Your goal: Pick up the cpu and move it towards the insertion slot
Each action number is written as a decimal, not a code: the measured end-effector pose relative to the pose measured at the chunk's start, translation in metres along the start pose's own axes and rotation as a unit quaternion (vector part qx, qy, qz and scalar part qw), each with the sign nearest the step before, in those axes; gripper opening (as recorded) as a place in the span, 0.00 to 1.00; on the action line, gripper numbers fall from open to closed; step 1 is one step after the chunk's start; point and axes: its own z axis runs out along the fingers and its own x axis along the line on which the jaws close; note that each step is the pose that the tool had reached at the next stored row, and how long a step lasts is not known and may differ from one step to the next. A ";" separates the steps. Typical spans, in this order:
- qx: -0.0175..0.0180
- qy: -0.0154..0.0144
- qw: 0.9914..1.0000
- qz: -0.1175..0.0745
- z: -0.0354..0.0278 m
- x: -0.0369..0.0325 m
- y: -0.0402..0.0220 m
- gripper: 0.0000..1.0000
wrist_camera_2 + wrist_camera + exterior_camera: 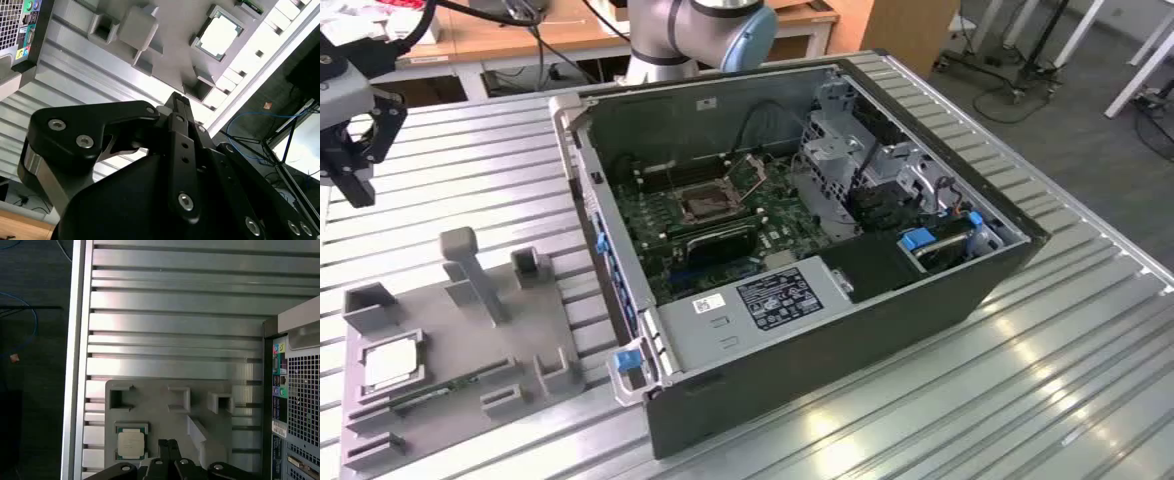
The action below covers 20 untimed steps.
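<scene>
I count one cpu (390,362), one insertion slot (711,205), one open computer case (881,320), one grey holder plate (527,325), one tool (167,445).

Round silver-grey arm (670,40) behind the computer case (854,340), with a light blue cap (736,38) on its joint. Black cables (514,14) behind the case too. Toward the exterior view's left of the case, a black gripper (356,190) under a pale grey block (340,85). In the second wrist view, chunky black links (100,120) dotted with small shiny round screws (84,141), plus a silvery ring (31,165).
</scene>
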 end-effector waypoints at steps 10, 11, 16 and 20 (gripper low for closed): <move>0.000 0.000 1.000 0.000 -0.0001 0.0000 -0.0020 0.11; 0.000 0.000 1.000 0.000 -0.0002 0.0001 -0.0024 0.11; 0.000 0.000 1.000 0.000 -0.0002 0.0001 -0.0037 0.11; 0.000 0.000 1.000 0.000 -0.0002 0.0001 -0.0039 0.11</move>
